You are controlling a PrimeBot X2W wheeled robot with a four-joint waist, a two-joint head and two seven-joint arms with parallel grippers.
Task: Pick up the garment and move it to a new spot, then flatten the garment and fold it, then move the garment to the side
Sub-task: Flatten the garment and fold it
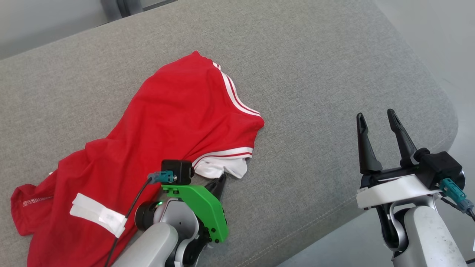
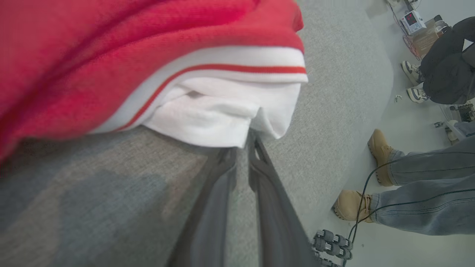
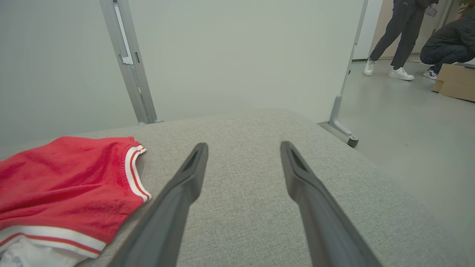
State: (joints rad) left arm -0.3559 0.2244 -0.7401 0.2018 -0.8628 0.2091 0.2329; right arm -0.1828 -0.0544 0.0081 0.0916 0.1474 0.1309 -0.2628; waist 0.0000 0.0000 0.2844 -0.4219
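The garment (image 1: 174, 122) is a red shirt with white striped trim, lying crumpled on the left half of a grey padded surface (image 1: 315, 74). A white label (image 1: 98, 214) on my left arm's cable hangs over its near part. My left gripper (image 1: 219, 182) sits at the shirt's white lower edge. In the left wrist view the garment (image 2: 148, 55) looms close, and the left gripper (image 2: 245, 142) has its fingers drawn nearly together on the white fabric. My right gripper (image 1: 376, 116) hovers open over bare padding to the right, well apart from the shirt. In the right wrist view the right gripper (image 3: 243, 146) has the garment (image 3: 63, 174) off to its left.
The padded surface rounds off at its right edge (image 1: 441, 111), with floor beyond. A person in jeans and tan boots (image 2: 378, 155) stands beside it, near small dumbbells (image 2: 332, 243). Behind are a pale wall, metal posts (image 3: 128, 63), other people (image 3: 400, 33) and a cardboard box (image 3: 454, 85).
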